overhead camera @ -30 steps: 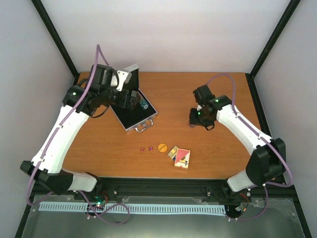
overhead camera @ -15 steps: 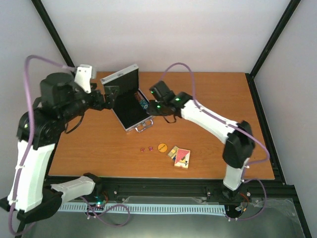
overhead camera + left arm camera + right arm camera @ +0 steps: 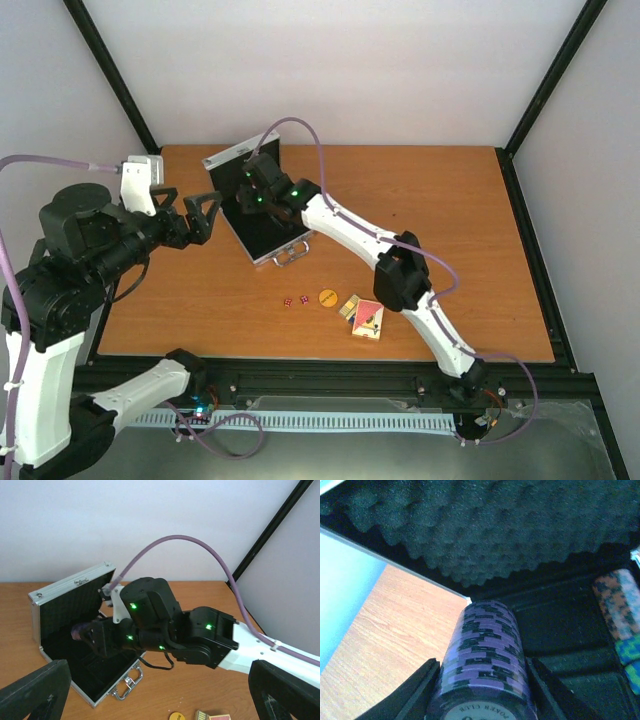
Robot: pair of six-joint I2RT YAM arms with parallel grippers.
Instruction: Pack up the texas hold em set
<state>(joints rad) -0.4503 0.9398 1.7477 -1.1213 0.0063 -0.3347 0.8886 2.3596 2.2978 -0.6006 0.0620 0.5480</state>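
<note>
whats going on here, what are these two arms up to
They are packing a poker set. The right gripper holds a stack of purple poker chips and is reaching into the open silver aluminium case with black foam lining at the far left of the table. Another multicoloured chip stack already lies inside. The left gripper hovers open beside the case, holding nothing. The orange round button, two red dice and the card decks lie near the front, not yet packed.
</note>
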